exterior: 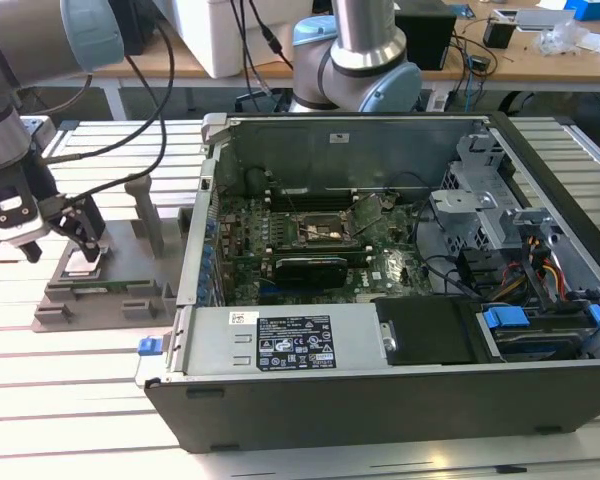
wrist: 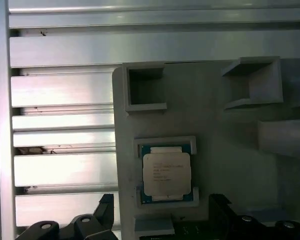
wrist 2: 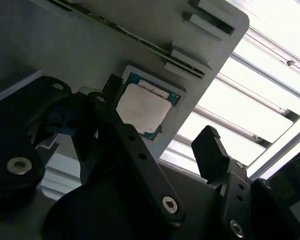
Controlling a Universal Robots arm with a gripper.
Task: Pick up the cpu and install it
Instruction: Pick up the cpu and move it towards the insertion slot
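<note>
Gripper (wrist 2: 160,107), jaws apart over cpu (wrist: 166,174) in fixture (wrist: 220,130) pocket: I judge off-centre closing could tilt or jam it.

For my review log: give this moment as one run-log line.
hand: open, poised over cpu | cpu: lying in grey fixture pocket, ungripped | phase: pre-grasp

Robotics lab or electronics workshop. The counter (exterior: 70,400) is slotted aluminium profile. A robot arm (exterior: 365,50) rises at its far edge. An opened PC case (exterior: 380,410) lies on it, motherboard (exterior: 310,250) exposed. A grey fixture (exterior: 130,290) sits toward the counter's edge at the exterior view's left, with a cpu (wrist: 166,173) in one pocket. The desk (exterior: 580,62) behind is strewn with cables (exterior: 248,40) and gear.
</note>
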